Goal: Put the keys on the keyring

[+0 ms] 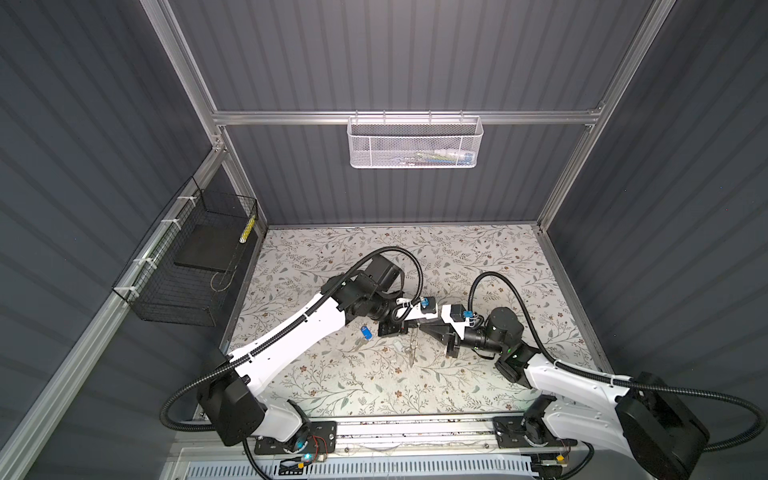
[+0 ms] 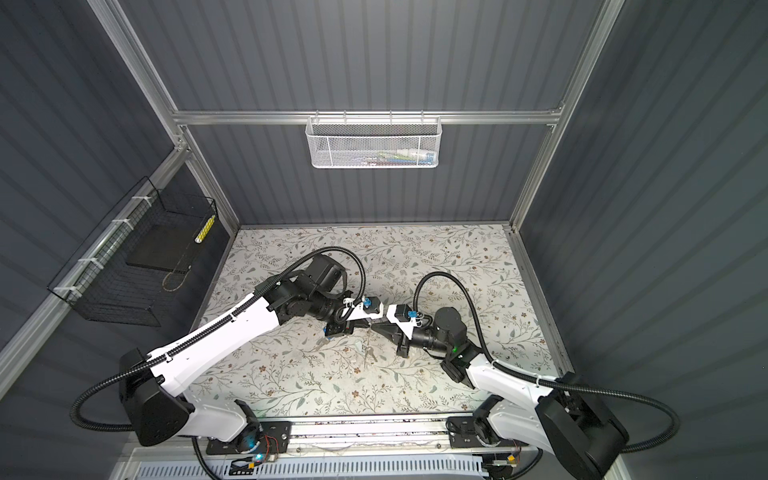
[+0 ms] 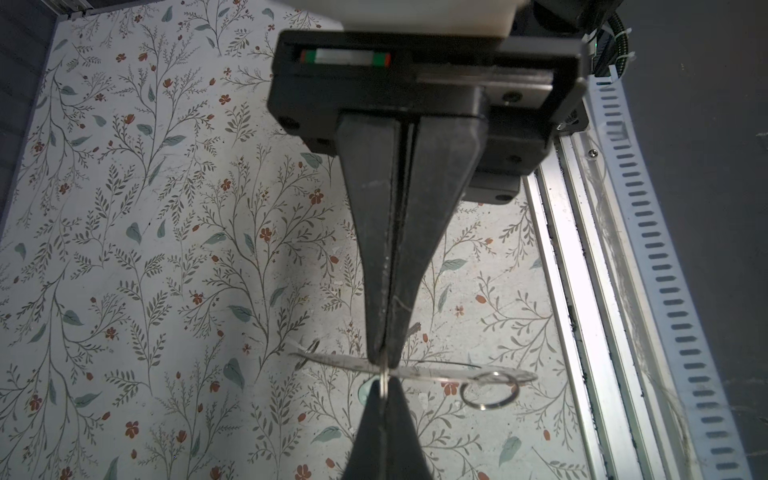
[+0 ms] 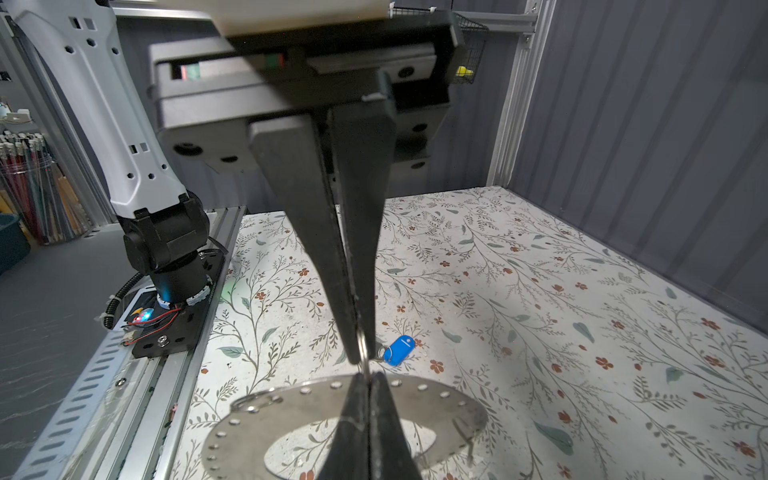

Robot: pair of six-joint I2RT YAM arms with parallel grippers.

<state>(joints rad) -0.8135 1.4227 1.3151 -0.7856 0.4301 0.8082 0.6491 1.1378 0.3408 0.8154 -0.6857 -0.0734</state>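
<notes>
Floral bench [image 1: 353, 386]: my left end effector [image 3: 383, 359] clamps the keyring [image 4: 249, 432] rim, right end effector [image 4: 360, 353] pinches a small split ring [image 3: 384, 382] there, blue key [image 4: 400, 349] loose near keyring, probably ring-prep, next fetch key.

— Any words, labels or numbers legible here?

— None. The key with the bright blue plastic head [image 4: 400, 349] is too small to show any marking, and the things in the white mesh wall basket [image 1: 374, 145] are blurred.
</notes>
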